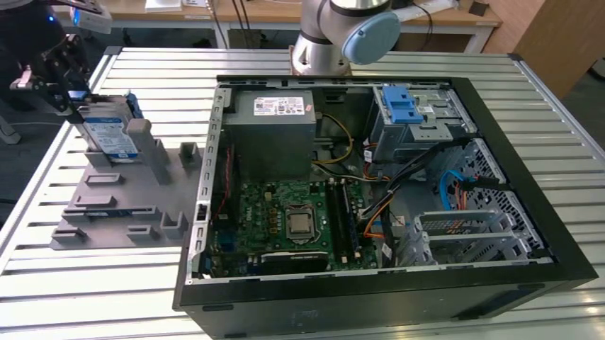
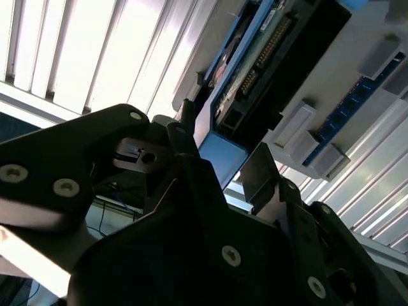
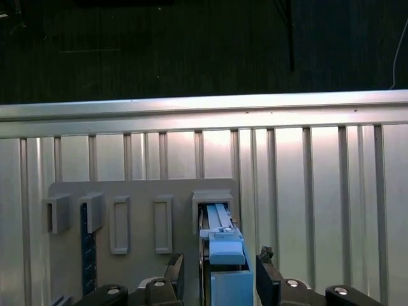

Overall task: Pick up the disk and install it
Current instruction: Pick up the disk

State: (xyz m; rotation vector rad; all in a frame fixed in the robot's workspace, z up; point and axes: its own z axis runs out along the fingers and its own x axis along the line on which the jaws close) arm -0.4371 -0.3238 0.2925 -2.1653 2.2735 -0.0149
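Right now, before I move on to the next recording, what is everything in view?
disk: one, silver with a white-and-blue label and a blue carrier, standing on edge in the holder plate
holder plate: one, grey with slots, on the table at the exterior view's left
computer case: one, black, open, mid-table
power supply: one, grey, inside the case
drive cage: one, silver with a blue latch, inside the case toward the exterior view's right
motherboard: one, green, on the case floor
cables: several, orange, blue and yellow, inside the case
table: one, silver, slatted, under everything
robot arm: one, grey with a blue cap, behind the case
gripper: one, black, open, straddling the disk
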